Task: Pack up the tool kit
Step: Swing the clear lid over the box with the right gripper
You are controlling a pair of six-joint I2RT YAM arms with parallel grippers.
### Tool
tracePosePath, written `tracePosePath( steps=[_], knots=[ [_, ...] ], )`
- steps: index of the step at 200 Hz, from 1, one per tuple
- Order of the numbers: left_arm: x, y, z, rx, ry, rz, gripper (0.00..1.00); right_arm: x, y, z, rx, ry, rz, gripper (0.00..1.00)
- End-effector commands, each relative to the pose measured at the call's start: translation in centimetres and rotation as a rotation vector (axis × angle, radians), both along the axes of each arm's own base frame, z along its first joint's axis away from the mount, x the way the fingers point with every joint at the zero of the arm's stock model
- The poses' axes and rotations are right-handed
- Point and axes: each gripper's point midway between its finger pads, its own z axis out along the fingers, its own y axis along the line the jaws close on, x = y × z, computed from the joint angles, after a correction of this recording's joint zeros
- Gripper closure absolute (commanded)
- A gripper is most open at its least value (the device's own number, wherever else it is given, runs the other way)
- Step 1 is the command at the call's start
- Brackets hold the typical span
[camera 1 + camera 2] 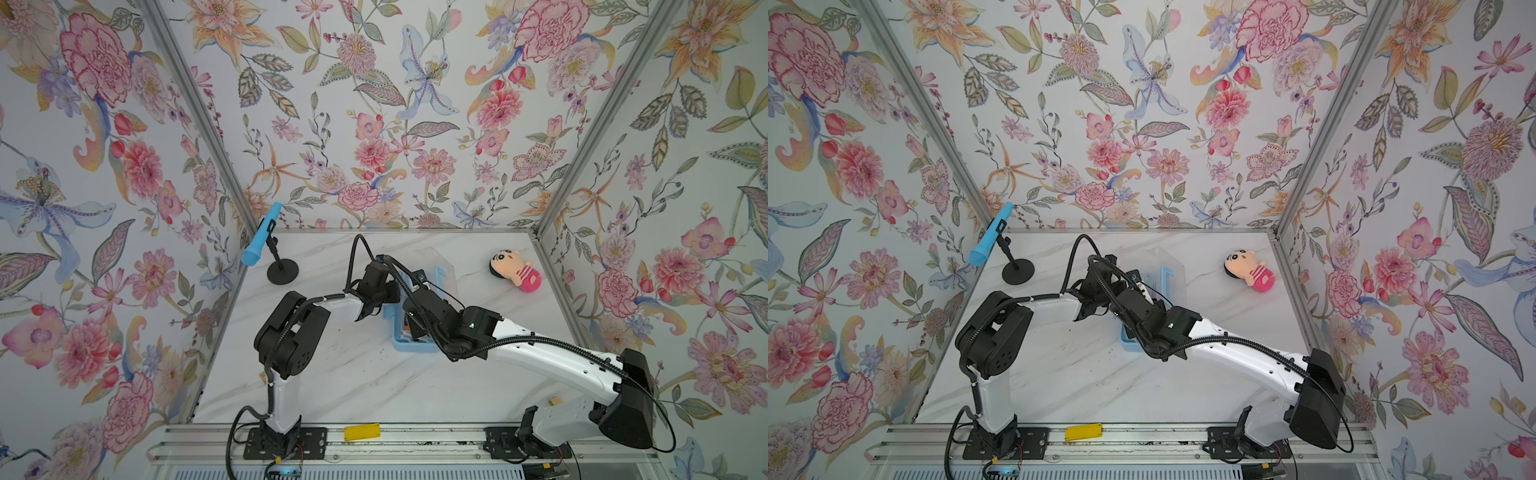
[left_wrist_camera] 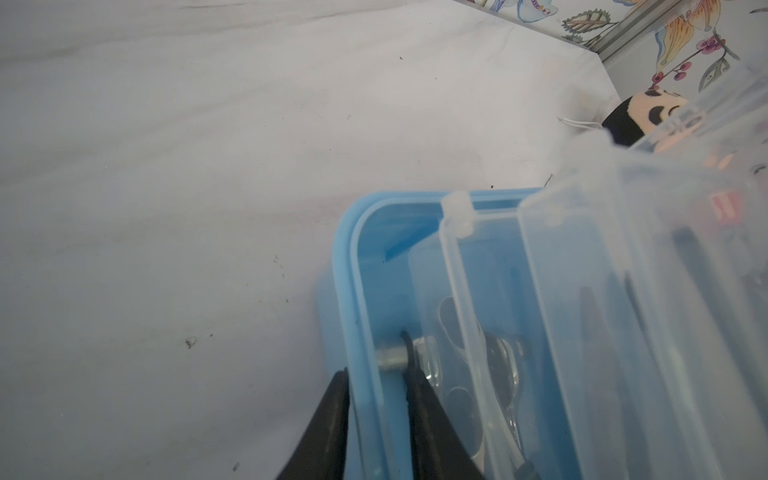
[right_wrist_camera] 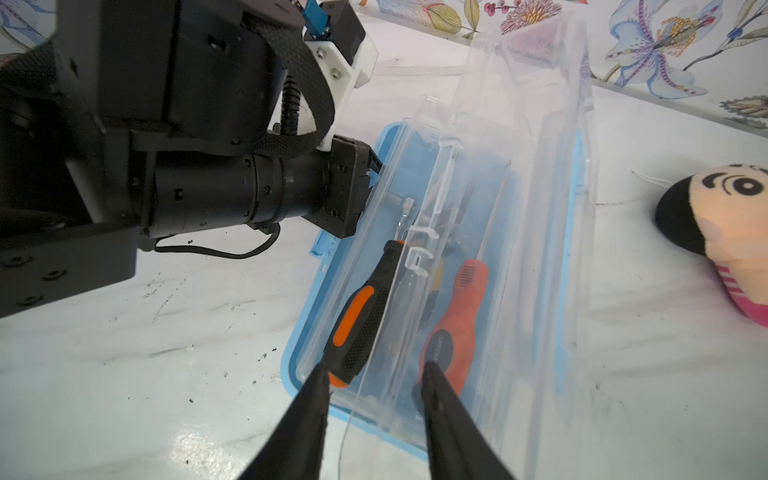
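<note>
bright even light, blurry wrist close-ups

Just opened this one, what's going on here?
Both arms are at the blue tool box, whose clear lid stands open. The left gripper has its jaws either side of the box's wall, apparently steadying it. The right gripper is open over the handles of a black-and-orange screwdriver and an orange screwdriver lying inside. A plush doll lies apart.

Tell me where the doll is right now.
In both top views the doll lies on the table at the far right, near the back corner, just right of the raised clear lid of the blue box.
</note>
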Motion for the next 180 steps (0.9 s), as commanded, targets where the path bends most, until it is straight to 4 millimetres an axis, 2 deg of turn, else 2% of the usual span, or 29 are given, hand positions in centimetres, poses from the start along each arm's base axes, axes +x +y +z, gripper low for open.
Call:
tracePosePath(
  steps=[1, 35, 98, 113, 142, 180],
  knots=[
    [-1.1, -0.5, 1.4, -0.027, -0.012, -0.02, 0.73, -0.4, -0.1, -1.0, -0.039, 0.047, 0.014, 0.6],
    [-1.9, 0.8, 1.2, -0.021, 0.001, 0.031, 0.74, -0.8, 0.8, -0.7, 0.006, 0.061, 0.056, 0.46],
    [-3.3, 2.2, 1.8, -0.064, -0.001, 0.105, 0.76, -2.0, 3.1, 1.8, 0.224, 0.098, 0.198, 0.39],
    [-3.5, 2.7, 2.5, -0.073, -0.019, 0.129, 0.76, -1.7, 2.6, 2.1, 0.258, 0.104, 0.184, 0.39],
    [-3.7, 3.1, 4.5, -0.083, -0.051, 0.136, 0.76, -0.3, 0.2, 1.9, 0.305, 0.11, 0.092, 0.4],
    [-4.5, 3.6, 5.7, -0.076, -0.071, 0.145, 0.74, 1.5, -2.6, 1.4, 0.334, 0.1, -0.012, 0.41]
  ],
)
